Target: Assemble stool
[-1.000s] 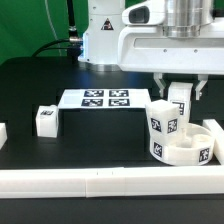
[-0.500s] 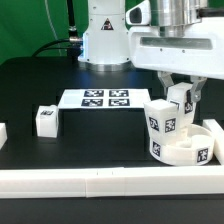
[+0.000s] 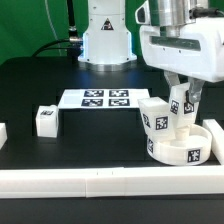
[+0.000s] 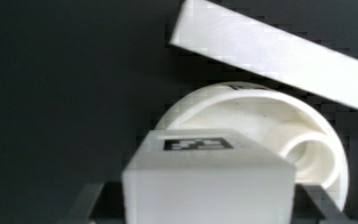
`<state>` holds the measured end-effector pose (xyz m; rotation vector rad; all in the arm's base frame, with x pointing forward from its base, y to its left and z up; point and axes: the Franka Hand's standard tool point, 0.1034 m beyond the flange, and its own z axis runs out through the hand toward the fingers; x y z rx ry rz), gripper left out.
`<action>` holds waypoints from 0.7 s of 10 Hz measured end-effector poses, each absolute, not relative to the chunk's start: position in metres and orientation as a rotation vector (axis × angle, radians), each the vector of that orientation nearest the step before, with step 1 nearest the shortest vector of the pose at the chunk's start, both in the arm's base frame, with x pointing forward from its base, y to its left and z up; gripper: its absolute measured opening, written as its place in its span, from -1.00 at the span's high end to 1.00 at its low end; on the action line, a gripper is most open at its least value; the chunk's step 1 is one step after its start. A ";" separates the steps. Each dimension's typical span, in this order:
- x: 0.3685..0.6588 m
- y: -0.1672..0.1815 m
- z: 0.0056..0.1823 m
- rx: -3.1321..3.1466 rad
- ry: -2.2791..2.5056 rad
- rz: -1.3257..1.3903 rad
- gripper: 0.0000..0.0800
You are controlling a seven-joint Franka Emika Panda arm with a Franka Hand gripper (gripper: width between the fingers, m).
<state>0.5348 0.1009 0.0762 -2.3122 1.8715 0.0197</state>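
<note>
Gripper [image 3: 181, 97] points down (arm overhead), seemingly clamped on a leg [image 3: 180, 116].

— What stands behind it all?
— A green backdrop [image 3: 25, 25] in the exterior view's upper left corner, with a dark upright strip beside it; I cannot tell what that strip is.
— And below?
— A matte black worktop [image 3: 40, 88], evenly lit, with only soft shadows. The marker board [image 3: 100, 98] lies flat on it, and a white border rail [image 3: 70, 182] runs along the near edge.
</note>
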 end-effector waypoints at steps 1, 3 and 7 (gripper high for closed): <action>0.535 0.101 0.076 -2.270 1.917 0.025 0.16; 0.536 0.101 0.077 -2.070 2.095 0.046 0.16; 0.534 0.105 0.075 -1.601 2.397 0.100 0.16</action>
